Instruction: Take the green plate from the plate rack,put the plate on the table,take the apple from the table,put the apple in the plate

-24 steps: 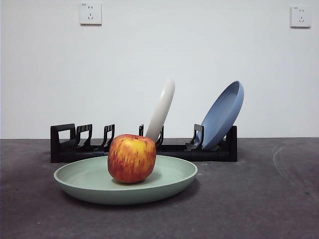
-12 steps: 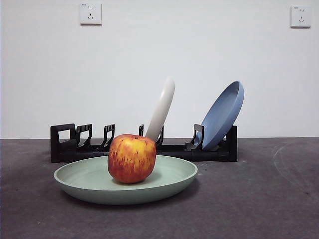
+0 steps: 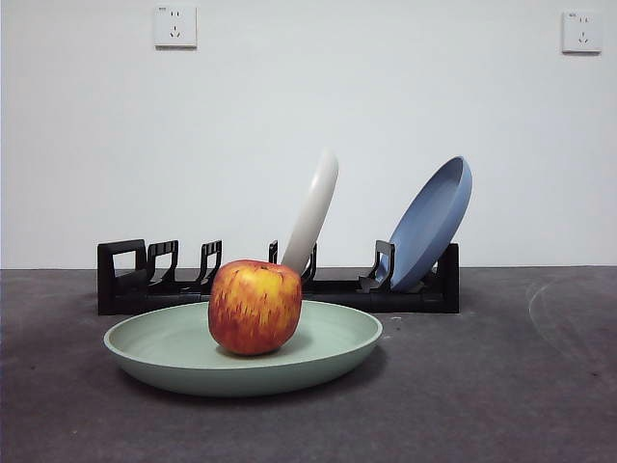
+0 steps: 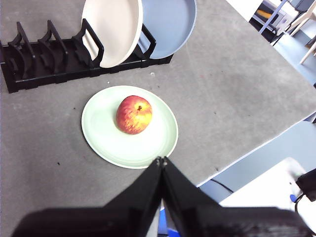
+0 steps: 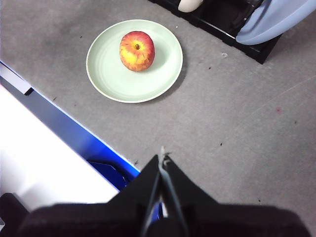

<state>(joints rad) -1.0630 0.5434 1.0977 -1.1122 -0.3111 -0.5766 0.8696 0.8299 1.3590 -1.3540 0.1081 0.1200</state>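
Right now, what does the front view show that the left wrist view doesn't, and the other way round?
Only the front view shows the wall behind the rack with its two sockets, and neither gripper appears in it. Only the left wrist view shows the left gripper, jaws shut and holding nothing, raised clear of the table edge, plus chair legs on the floor beyond the table. Both show the apple resting in the green plate on the table, with the plate rack behind holding the cream-white plate and the blue plate.
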